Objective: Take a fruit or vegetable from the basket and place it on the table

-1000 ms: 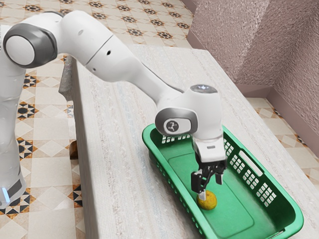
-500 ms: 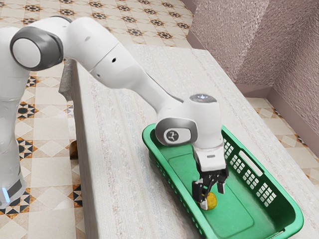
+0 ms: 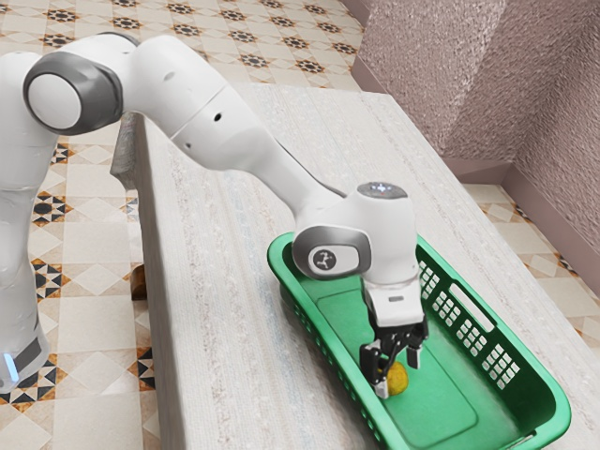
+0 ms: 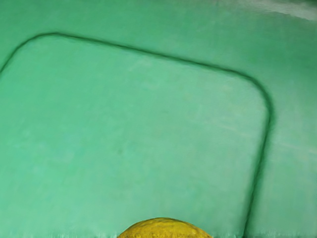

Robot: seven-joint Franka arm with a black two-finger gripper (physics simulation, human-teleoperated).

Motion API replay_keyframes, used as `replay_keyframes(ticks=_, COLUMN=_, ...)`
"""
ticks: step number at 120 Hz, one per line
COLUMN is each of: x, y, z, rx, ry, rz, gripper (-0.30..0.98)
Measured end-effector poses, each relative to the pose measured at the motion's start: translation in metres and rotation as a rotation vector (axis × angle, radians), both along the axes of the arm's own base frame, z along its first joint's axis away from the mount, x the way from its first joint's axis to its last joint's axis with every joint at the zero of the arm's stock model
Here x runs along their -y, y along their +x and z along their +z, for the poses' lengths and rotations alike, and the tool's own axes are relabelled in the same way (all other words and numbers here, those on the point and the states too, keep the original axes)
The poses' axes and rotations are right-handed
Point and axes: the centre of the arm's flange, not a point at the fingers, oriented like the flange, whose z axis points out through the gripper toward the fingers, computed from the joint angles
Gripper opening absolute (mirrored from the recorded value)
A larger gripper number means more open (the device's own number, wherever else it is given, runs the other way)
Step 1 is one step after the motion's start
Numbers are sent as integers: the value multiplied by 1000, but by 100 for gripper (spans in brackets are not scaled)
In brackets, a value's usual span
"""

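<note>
Yellow fruit [image 3: 398,378] looks roundish; dir. & long axis unclear.

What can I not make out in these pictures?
One side of the fruit: exterior view, behind the fingers.
Most of it: wrist view, cut off by lower edge.
Basket's near corner: exterior view, cut off by lower edge.
Basket's far side, partly: exterior view, behind the arm.

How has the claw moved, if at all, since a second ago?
Yes: the claw has come down, closer to the basket floor.
</note>
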Motion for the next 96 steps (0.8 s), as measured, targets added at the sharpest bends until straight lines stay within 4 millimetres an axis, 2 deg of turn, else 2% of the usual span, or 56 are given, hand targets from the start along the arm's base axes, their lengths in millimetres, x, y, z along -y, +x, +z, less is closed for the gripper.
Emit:
replay_keyframes(ticks=28, x=0, y=-1, z=-3, rx=-12, ry=15, rz=-9, gripper=62)
replay_keyframes(ticks=53, x=1, y=1, z=-18, rx=-34, ry=18, rz=-9, gripper=50)
replay_keyframes(ticks=85, x=1, y=1, z=-14, rx=-15, ry=46, rz=17, gripper=26)
replay_keyframes(ticks=96, x=0, y=1, z=-10, rx=-10, ry=46, rz=27, gripper=29)
